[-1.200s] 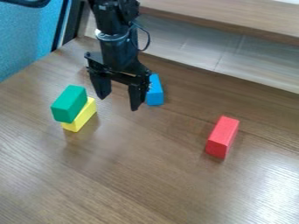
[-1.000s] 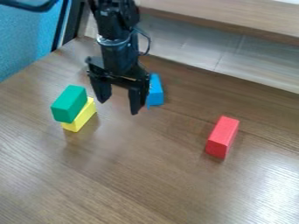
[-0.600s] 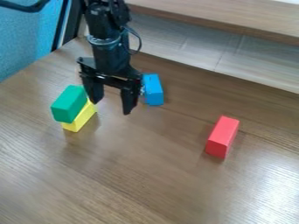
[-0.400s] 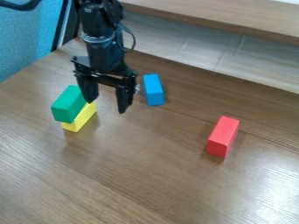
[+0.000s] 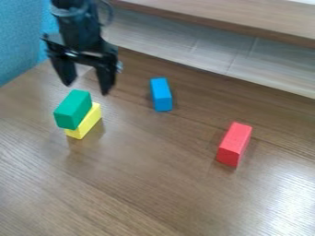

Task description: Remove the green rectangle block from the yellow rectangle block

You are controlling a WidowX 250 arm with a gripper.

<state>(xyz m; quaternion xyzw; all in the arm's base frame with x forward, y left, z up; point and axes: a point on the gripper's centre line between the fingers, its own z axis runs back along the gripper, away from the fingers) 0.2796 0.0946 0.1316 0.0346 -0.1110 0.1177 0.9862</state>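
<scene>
The black gripper [image 5: 87, 89] hangs at the upper left, open, with nothing between its fingers. In the view it stands just above and slightly right of the green block [image 5: 72, 109], apart from it. That green block rests on top of the yellow block [image 5: 88, 122], covering much of its upper face; the yellow one's right side and lower end show. Both lie at the left of the wooden table [image 5: 148, 170].
A blue block [image 5: 161, 94] lies to the right of the gripper, and a red block [image 5: 234, 144] is farther right. A raised wooden ledge [image 5: 246, 23] runs along the back. A blue padded surface [image 5: 21, 41] borders the table's upper left.
The gripper has moved left and toward the top of the view, from beside the blue block to above the stacked pair, staying open. The blue block is now fully uncovered. All blocks have kept their places.
</scene>
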